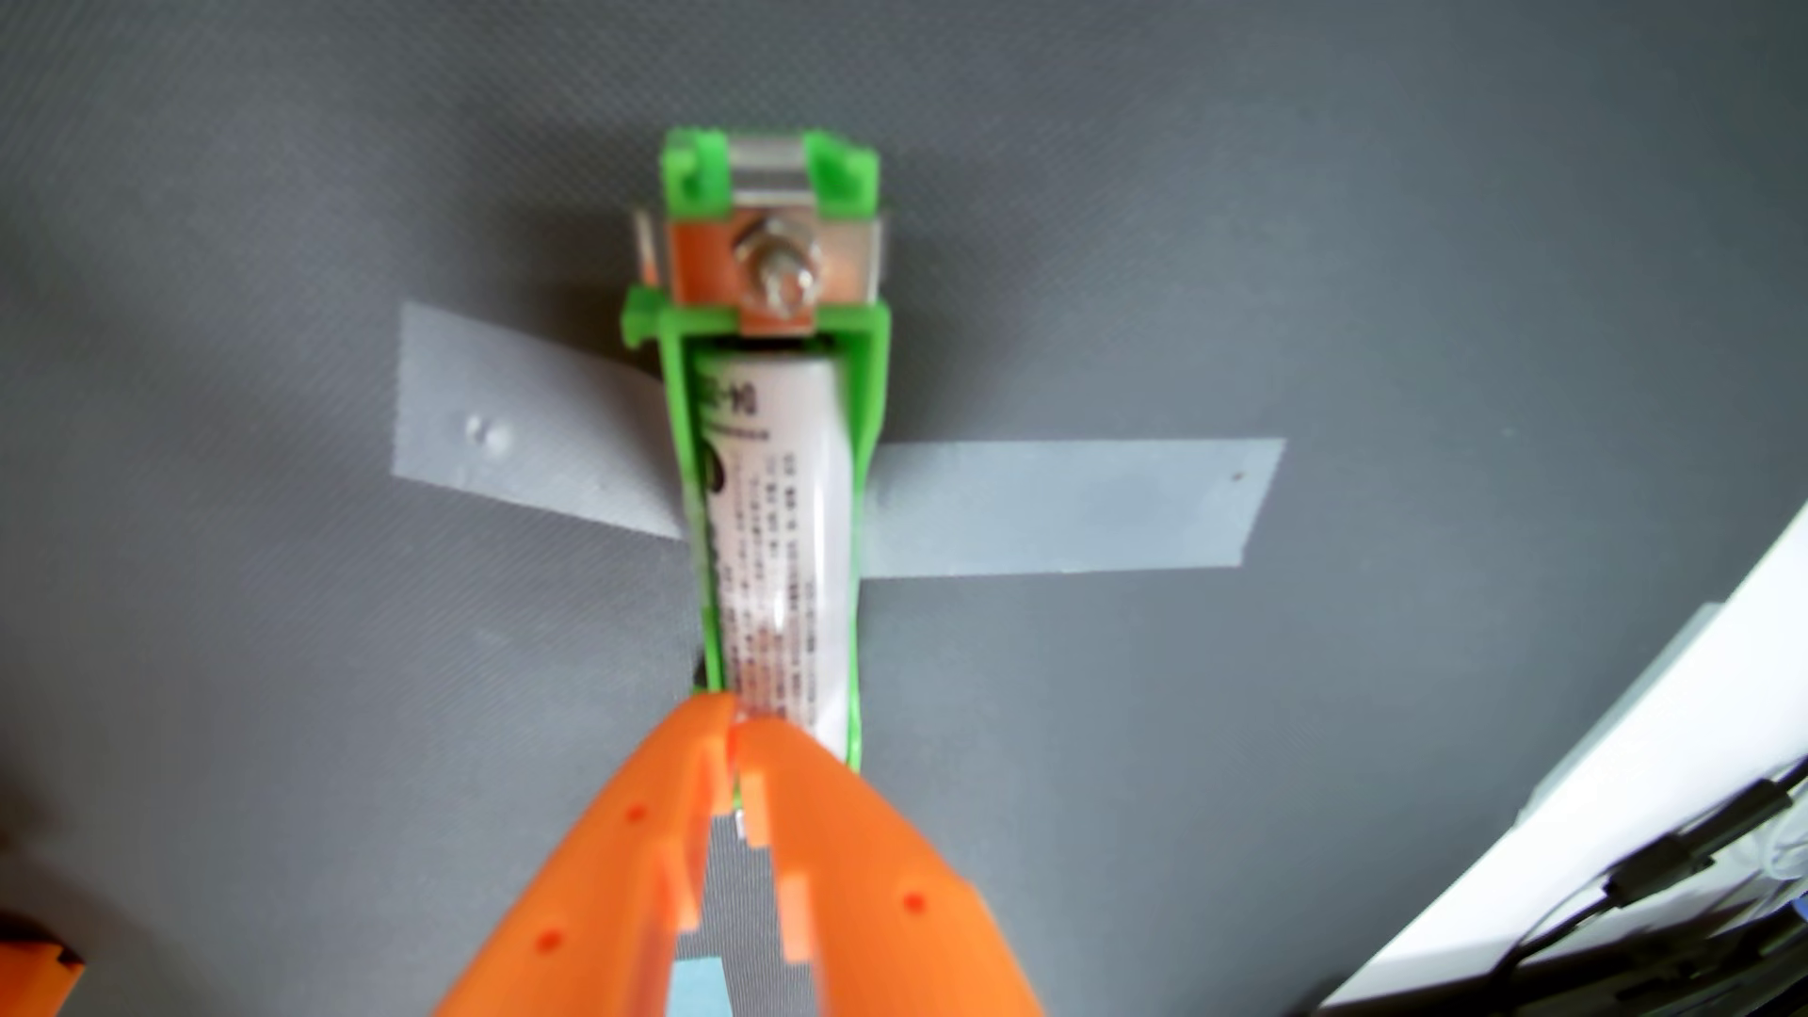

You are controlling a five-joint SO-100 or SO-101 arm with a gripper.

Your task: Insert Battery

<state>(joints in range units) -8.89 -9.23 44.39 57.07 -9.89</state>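
Orange gripper (736,726) fills the bottom of the wrist view, and its two fingers (626,861) come together at the tips, so the jaws are closed with nothing between them. Their tips meet right at the near end of the battery (783,548); whether they press on it I cannot tell. This white battery, with small printed text, lies lengthwise inside the green holder (866,391). At the far end of the holder there is a metal contact with a bolt (778,274). Two strips of grey tape (1066,504) go out to the left and right from under the holder and lie flat on the grey mat (293,733). Black cables (1663,880) lie at the lower right, beside a white edge.
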